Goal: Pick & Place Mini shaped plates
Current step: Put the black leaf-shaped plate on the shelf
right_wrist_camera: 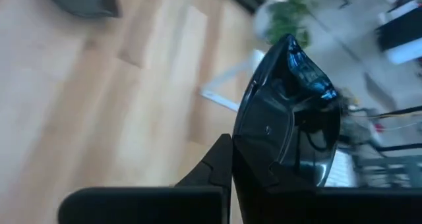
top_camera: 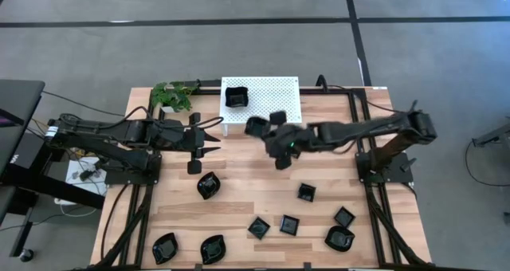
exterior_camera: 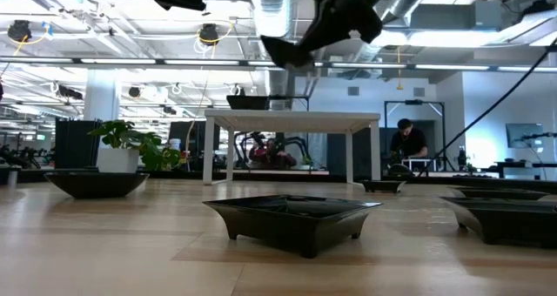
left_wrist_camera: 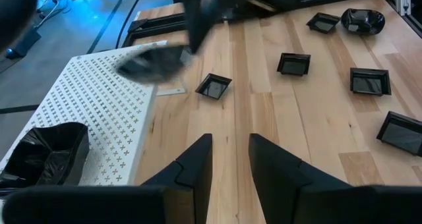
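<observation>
My right gripper (top_camera: 264, 132) hangs above the table just before the near edge of the white perforated rack (top_camera: 275, 104) and is shut on one glossy black mini plate (top_camera: 256, 127), which also shows in the right wrist view (right_wrist_camera: 290, 112) and the low view (exterior_camera: 287, 50). One black dish (top_camera: 236, 96) sits on the rack's left part. Several more mini plates lie flat on the wooden table, among them one (top_camera: 209, 185) and another (top_camera: 307, 193). My left gripper (top_camera: 211, 138) waits open at the table's left, level with the rack's near edge (left_wrist_camera: 231, 155). My right gripper pinches the mini plate by its rim (right_wrist_camera: 245, 159) between the two fingers (right_wrist_camera: 221, 161). It comes from the table's right side, roughly level. The plate is lifted clear of the table and stands tilted on edge, its hollow side turned to one finger.
A potted plant (top_camera: 174, 96) stands at the table's far left corner, beside the rack. Most loose plates lie along the near half (top_camera: 288, 225), (top_camera: 339, 239), (top_camera: 165, 247). Bare wood shows between the rack and those plates (top_camera: 255, 175). People sit in the room beyond (exterior_camera: 407, 139).
</observation>
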You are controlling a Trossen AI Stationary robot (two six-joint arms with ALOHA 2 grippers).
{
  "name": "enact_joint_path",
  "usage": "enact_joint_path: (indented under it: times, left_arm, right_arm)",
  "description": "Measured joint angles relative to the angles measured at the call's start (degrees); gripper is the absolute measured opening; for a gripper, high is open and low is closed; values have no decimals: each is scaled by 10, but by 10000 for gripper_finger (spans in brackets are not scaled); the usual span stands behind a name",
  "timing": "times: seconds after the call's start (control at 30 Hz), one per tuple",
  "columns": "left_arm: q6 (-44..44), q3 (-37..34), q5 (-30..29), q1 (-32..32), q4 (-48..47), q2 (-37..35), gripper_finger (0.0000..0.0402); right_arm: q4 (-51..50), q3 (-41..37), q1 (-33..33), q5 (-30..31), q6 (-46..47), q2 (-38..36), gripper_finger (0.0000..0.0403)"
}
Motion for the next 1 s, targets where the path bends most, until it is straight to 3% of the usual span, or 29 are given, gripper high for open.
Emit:
enact_joint_path:
  times: [0.17, 0.4, 0.8, 1.0]
  left_arm:
    - [0, 0, 0, 0, 0, 0, 102]
    - [0, 0, 0, 0, 2, 0, 102]
    - [0, 0, 0, 0, 2, 0, 102]
    - [0, 0, 0, 0, 2, 0, 102]
  right_arm:
    - [-8, 0, -70, -19, -77, -9, 1]
    - [-7, -1, -147, -58, -154, 35, 0]
    - [3, -1, -181, -61, -171, 52, 0]
    - [4, -1, -187, -104, -171, 52, 0]
